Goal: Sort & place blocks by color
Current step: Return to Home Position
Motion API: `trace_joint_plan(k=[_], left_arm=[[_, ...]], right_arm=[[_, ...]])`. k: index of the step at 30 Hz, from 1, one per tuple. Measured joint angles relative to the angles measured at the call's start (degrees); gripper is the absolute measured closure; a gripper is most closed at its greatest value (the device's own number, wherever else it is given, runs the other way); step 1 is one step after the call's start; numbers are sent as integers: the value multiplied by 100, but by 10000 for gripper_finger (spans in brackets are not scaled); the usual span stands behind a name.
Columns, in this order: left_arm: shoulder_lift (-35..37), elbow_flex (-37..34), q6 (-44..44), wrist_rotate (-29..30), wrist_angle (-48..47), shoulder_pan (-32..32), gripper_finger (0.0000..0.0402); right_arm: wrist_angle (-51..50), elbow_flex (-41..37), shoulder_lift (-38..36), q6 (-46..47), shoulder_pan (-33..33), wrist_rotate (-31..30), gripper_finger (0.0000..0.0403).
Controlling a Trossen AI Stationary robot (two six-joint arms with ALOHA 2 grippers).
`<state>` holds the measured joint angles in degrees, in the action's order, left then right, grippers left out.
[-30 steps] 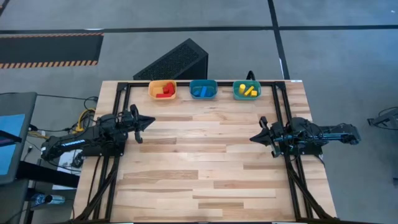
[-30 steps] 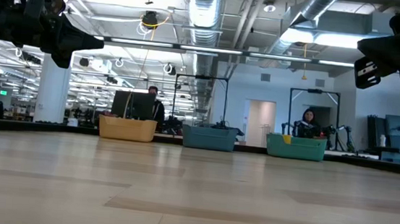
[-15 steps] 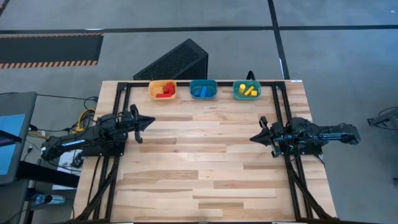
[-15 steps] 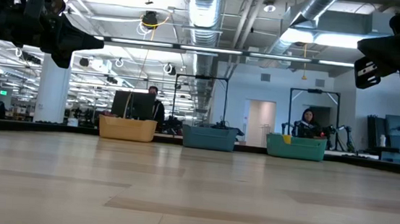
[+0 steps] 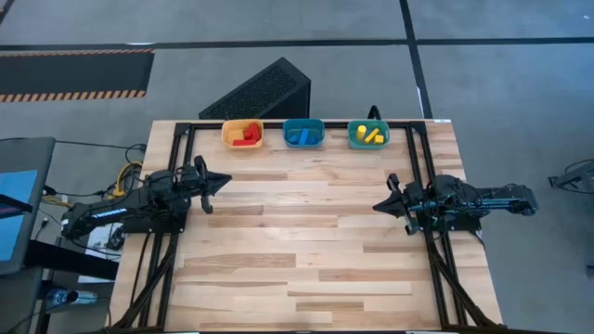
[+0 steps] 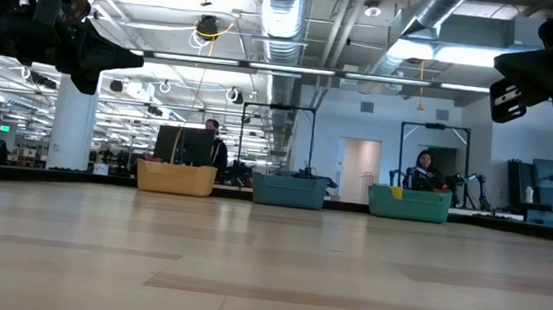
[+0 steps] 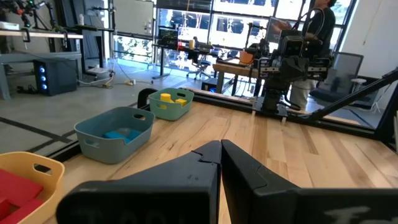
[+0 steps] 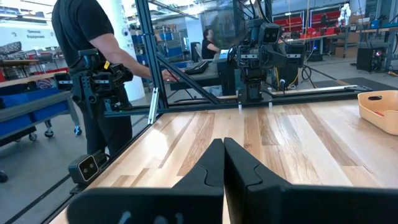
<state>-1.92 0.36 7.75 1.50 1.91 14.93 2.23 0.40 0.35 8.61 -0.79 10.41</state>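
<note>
Red blocks point(image 5: 245, 137) lie in the orange bin point(image 5: 229, 134), blue blocks point(image 5: 301, 136) in the blue-teal bin point(image 5: 318, 134), yellow blocks point(image 5: 370, 135) in the green-teal bin point(image 5: 355, 139), all three at the table's far edge. In the left wrist view the red blocks point(image 7: 17, 188), a blue block point(image 7: 118, 134) and yellow blocks point(image 7: 171, 98) show in their bins. My left gripper point(image 5: 225, 181) hovers shut over the table's left side. My right gripper point(image 5: 377, 206) hovers shut over the right side. Both point toward the table's middle and hold nothing.
The wooden tabletop point(image 5: 306, 241) lies bare between the two arms. A black frame point(image 5: 297, 122) runs along the far edge behind the bins. A dark perforated box point(image 5: 264, 90) stands on the floor beyond. A person point(image 8: 93, 56) stands beside the table in the right wrist view.
</note>
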Motion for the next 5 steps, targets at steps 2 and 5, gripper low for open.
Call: trace_joint_plan(k=[2, 5], left_arm=[[-2, 0, 0, 0, 0, 0, 402], [-1, 0, 1, 0, 0, 0, 401]], right_arm=[[-1, 0, 0, 0, -1, 0, 390], [-1, 0, -1, -1, 0, 0, 390]])
